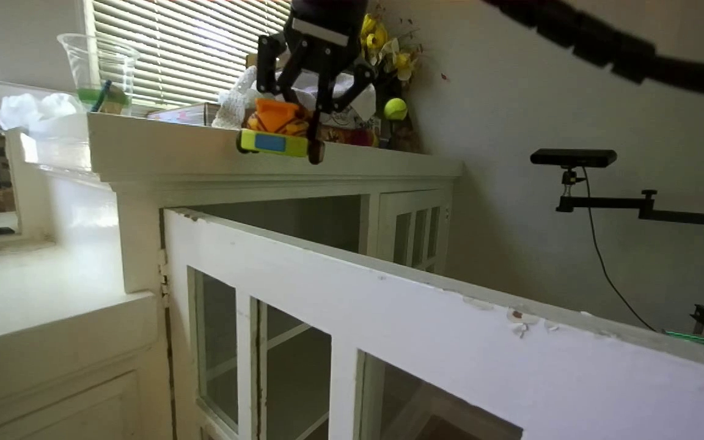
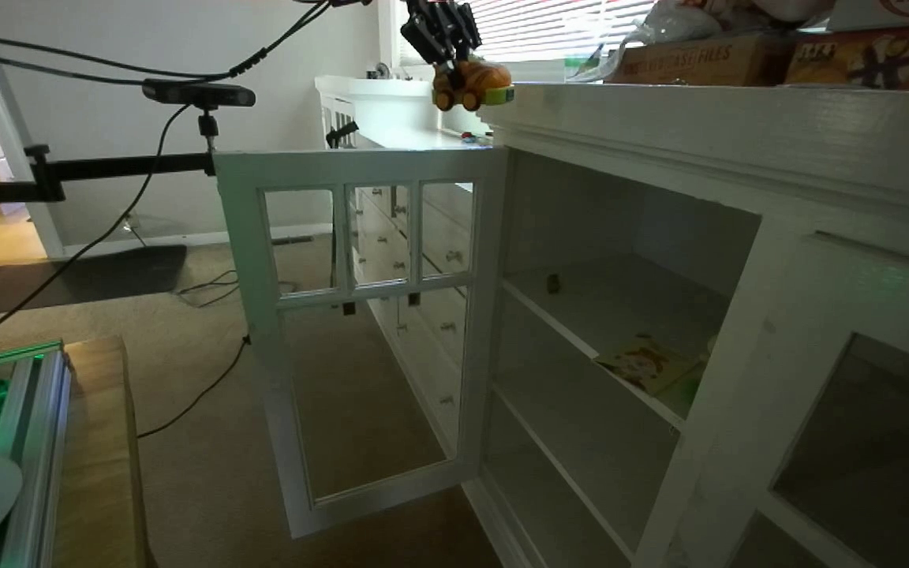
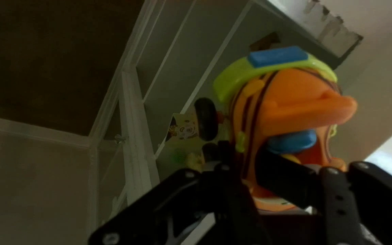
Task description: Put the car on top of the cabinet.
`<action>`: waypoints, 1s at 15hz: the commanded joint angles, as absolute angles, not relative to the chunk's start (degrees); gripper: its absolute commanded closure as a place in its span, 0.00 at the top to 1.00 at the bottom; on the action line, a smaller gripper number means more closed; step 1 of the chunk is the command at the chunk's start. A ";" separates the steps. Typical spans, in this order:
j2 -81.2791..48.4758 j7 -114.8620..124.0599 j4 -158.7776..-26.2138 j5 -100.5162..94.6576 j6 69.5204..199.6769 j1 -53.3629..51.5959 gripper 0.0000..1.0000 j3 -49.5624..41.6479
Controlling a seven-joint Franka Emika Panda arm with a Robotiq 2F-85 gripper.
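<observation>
One orange toy car (image 1: pixel 277 125) is squeezed in your tool (image 3: pixel 248 163). You hold it in the air, near the top edge of the cabinet (image 1: pixel 175 146). One glass door (image 1: pixel 343 299) is open wide.

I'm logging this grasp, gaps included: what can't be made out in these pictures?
Inside of the car: partly covered by the gripper, wrist view.
The gripper's upper end: cut off by the top edge in both exterior views.
Printed sheet: partly behind a wheel, wrist view; dim in an exterior view.
Green stuff in the clear cup: too blurred to name in an exterior view.
</observation>
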State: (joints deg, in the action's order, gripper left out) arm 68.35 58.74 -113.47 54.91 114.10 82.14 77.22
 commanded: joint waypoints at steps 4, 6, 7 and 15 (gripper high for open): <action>64.06 67.44 -102.83 49.20 109.98 86.01 0.05 78.31; 63.53 69.51 -99.93 48.38 108.68 87.37 0.05 78.78; 63.16 70.16 -98.48 47.89 108.18 88.10 0.05 79.14; 61.38 78.00 -85.47 48.64 106.60 97.21 0.05 81.57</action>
State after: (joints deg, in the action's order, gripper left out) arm 64.11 73.86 -92.32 50.60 108.84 92.86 80.01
